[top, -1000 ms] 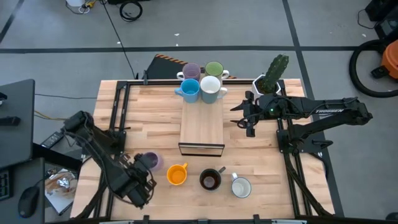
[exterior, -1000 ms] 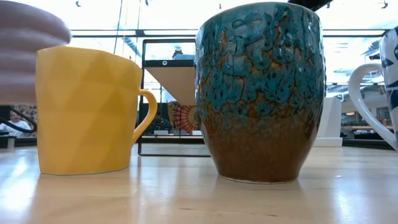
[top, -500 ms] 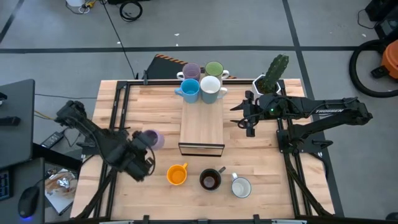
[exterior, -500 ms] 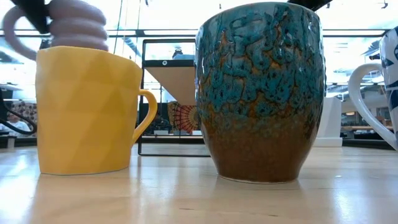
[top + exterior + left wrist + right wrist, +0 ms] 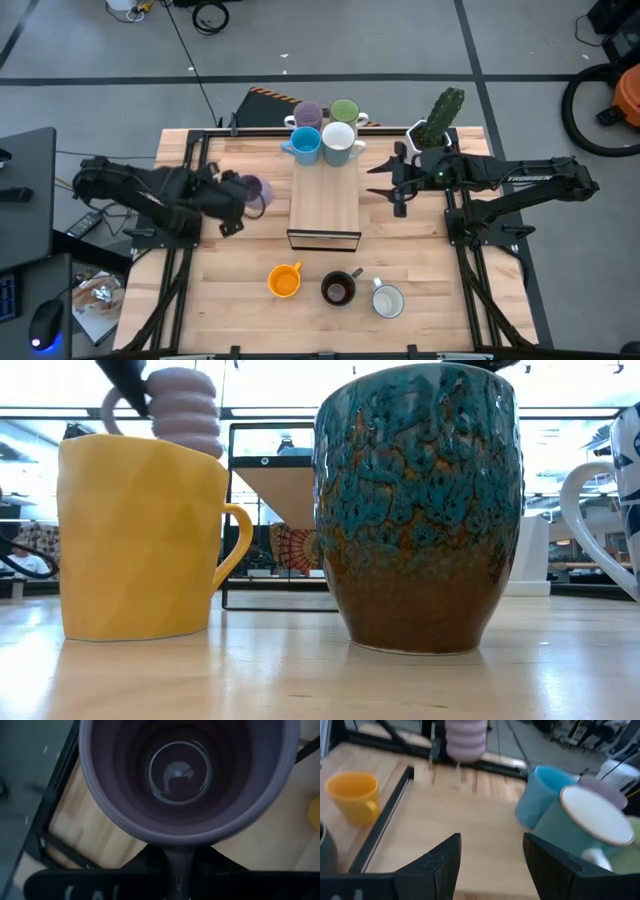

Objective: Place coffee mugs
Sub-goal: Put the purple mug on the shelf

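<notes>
My left gripper point(image 5: 235, 198) is shut on a lilac ribbed mug point(image 5: 252, 190) at the table's left, beside the wooden stand point(image 5: 324, 205). The low view shows this lilac mug point(image 5: 185, 410) in the air behind the orange mug point(image 5: 140, 540). A lilac point(image 5: 307, 113), a green point(image 5: 344, 111), a light blue point(image 5: 305, 145) and a white mug point(image 5: 338, 143) stand at the stand's far end. The orange mug point(image 5: 285, 280), a black one point(image 5: 338, 288) and a white one point(image 5: 387, 300) stand along the near edge. My right gripper point(image 5: 395, 185) hovers open, right of the stand. My left gripper pinches the lilac mug's handle point(image 5: 177, 865) between its two fingers. The fingers come from the table's left, slanting down. The mug is lifted clear of the table, its mouth point(image 5: 185, 775) up and turned toward the wrist.
A white pot with a green cactus point(image 5: 435, 125) stands at the far right, just behind my right gripper point(image 5: 492, 865). Black frame rails point(image 5: 190, 180) run along the table's left and right sides. Bare wood lies between the stand and the front row of mugs.
My left gripper has carried the lilac mug from the near left corner toward the far edge and upward, rolling as it went. The mug now hangs higher, beside the stand's left side, its handle turned toward the table's left. My right gripper has kept its place.
</notes>
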### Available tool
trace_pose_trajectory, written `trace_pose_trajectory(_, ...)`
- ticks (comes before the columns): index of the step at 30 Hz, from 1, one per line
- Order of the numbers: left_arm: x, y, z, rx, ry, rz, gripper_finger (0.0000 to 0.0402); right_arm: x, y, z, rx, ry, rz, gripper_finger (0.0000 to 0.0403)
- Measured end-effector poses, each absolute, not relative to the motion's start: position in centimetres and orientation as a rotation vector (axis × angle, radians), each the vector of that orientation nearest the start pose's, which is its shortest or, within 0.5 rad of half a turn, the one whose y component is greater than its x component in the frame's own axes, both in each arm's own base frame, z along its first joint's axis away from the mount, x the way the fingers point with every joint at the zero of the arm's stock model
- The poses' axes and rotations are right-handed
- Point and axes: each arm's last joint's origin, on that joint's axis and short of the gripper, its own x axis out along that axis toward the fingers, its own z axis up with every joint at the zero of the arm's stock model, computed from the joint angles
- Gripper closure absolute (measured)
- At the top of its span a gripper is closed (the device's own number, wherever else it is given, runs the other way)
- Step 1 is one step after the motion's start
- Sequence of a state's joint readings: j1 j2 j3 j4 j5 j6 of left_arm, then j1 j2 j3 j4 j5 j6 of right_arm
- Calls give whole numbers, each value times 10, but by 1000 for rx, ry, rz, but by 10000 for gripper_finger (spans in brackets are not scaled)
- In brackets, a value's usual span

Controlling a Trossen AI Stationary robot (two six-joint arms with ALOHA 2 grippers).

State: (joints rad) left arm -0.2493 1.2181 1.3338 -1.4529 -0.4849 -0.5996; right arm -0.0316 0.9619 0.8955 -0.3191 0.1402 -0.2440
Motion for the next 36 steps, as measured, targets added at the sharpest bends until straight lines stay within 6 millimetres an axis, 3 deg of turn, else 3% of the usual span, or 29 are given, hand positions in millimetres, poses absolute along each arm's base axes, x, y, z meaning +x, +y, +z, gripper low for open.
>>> trace_pose_trajectory(9,210,7,358,64,1025,265,351,208,-13,333,-222,342,-145,184)
trace_pose_trajectory(20,234,59,362,77,983,157,351,208,-12,331,-125,355,-160,184)
trace_pose_trajectory(28,261,77,351,115,1101,65,351,209,-13,335,-102,314,-185,184)
trace_pose_trajectory(36,277,82,339,164,1138,23,350,209,-13,335,-74,312,-191,184)
